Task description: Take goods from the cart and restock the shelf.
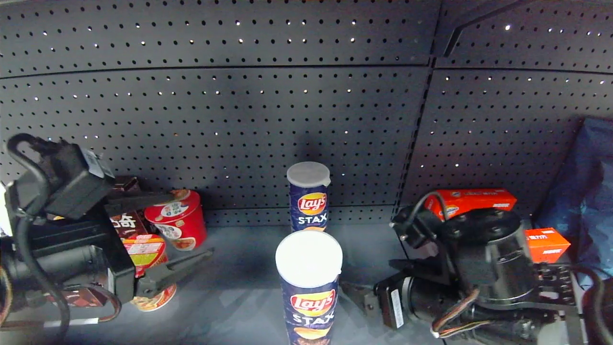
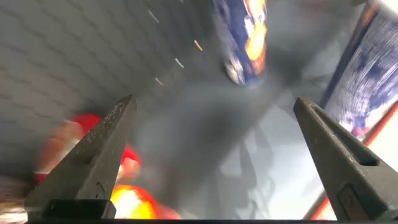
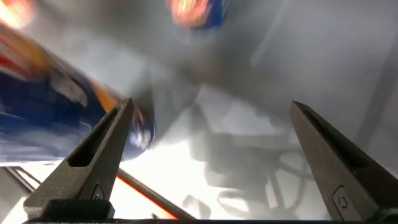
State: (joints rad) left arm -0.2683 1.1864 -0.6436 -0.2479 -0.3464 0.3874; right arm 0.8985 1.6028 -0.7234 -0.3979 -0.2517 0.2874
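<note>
Two blue chip cans with white lids stand on the grey shelf point(image 1: 239, 287). One can point(image 1: 309, 196) is at the back by the pegboard, the other can point(image 1: 309, 282) stands in front of it. My left gripper point(image 1: 191, 223) is open at the left, in front of the noodle cups, with nothing between its fingers point(image 2: 214, 102). The rear can point(image 2: 245, 43) shows blurred beyond it. My right gripper point(image 1: 359, 287) is low at the right, just beside the front can, open and empty point(image 3: 211, 109). The front can point(image 3: 56, 106) lies outside one of its fingers.
A red noodle cup point(image 1: 177, 220), a yellow-and-red cup point(image 1: 148, 251) and a brown pack point(image 1: 127, 220) crowd the shelf's left. Two orange boxes point(image 1: 471, 199) point(image 1: 546, 244) sit at the right, beside a blue bag point(image 1: 584, 191). The black pegboard point(image 1: 239, 120) closes the back.
</note>
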